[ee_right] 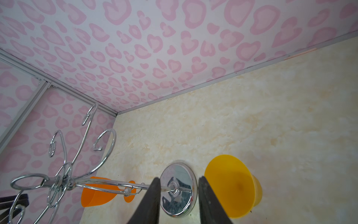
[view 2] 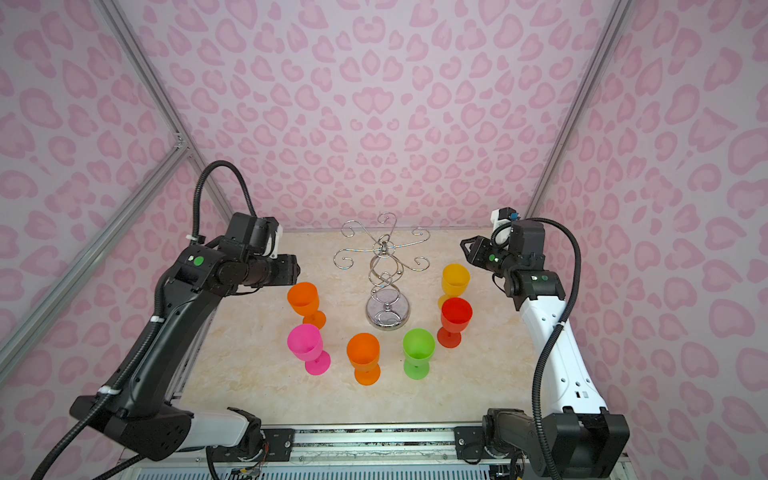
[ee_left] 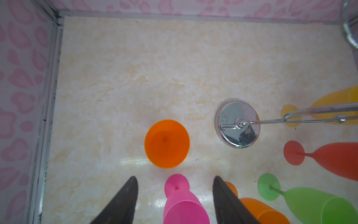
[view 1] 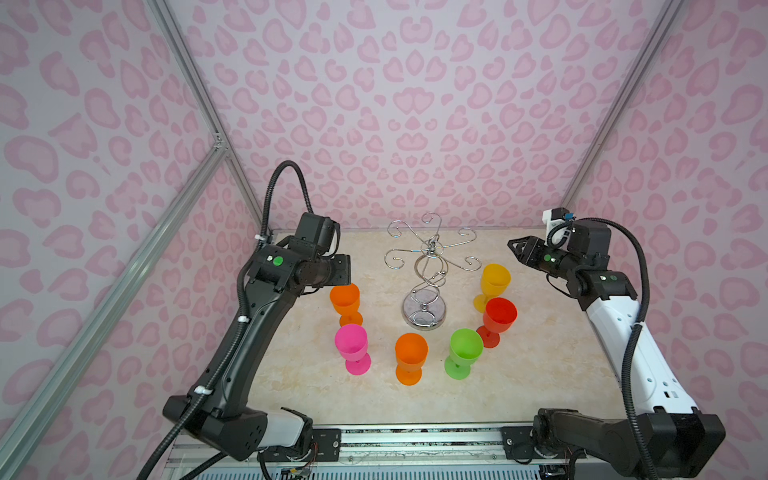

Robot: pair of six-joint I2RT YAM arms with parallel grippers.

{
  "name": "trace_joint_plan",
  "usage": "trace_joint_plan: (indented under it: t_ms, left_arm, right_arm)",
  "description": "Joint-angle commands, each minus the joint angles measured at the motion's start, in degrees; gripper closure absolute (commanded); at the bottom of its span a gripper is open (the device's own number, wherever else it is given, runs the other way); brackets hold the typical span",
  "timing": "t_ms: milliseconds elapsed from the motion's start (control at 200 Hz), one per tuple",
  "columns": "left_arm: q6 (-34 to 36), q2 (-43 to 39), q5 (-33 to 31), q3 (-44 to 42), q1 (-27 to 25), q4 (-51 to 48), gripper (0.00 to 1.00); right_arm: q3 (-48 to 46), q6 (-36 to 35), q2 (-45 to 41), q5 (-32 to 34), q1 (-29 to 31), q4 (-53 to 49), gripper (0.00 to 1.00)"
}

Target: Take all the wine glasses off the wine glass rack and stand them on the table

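Wine glass rack (view 1: 430,270), arms bare, six wine glasses (view 1: 411,351) upright on table (view 1: 540,353) around it; left gripper (ee_left: 174,177) wide, empty above orange glass (view 1: 345,299), right gripper (ee_right: 179,179) narrow, empty; risk: careless retreat topples orange glass onto pink glass (view 1: 351,343).

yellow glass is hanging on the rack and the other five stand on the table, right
No: the yellow glass stands on the table beside the rack, whose arms are bare, in both top views. The rest holds.
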Motion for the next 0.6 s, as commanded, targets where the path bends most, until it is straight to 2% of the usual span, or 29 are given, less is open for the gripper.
trace_joint_plan:
  t_ms: [0,75,150,220,260,330,480,595]
  left_arm:
    - [2.19,-8.21,-14.23,-7.00,0.40,13.14,0.30]
    - [4.28,-15.89,-23.26,-17.43,0.59,27.87,0.21]
    - [8.04,-22.58,-27.32,-29.30,1.87,44.03,0.11]
    - [8.67,-25.77,-31.28,-35.87,3.42,52.56,0.00]
    - [8.64,-26.29,-32.76,-38.67,4.51,56.22,0.02]
    - [10.08,-25.25,-31.10,-42.43,7.02,60.62,0.02]
    - [10.81,-18.76,-34.80,-50.12,8.87,68.14,0.02]
    - [9.70,-15.51,-30.12,-59.19,11.80,78.13,0.02]
  right_arm:
    - [-1.39,-2.75,-1.50,7.03,-0.77,1.87,0.66]
    - [-3.37,-4.44,-2.92,12.18,-1.31,3.10,0.66]
    - [-6.13,-5.89,-4.48,17.85,-1.65,5.44,0.63]
    - [-9.26,-7.49,-5.97,24.36,-1.84,7.93,0.59]
    - [-11.22,-8.53,-6.78,27.83,-1.89,9.83,0.56]
    - [-14.94,-10.07,-7.97,32.61,-1.94,13.62,0.51]
    - [-21.25,-11.06,-8.97,36.91,-2.07,20.97,0.40]
    - [-24.82,-10.71,-9.33,38.53,-2.03,25.52,0.36]
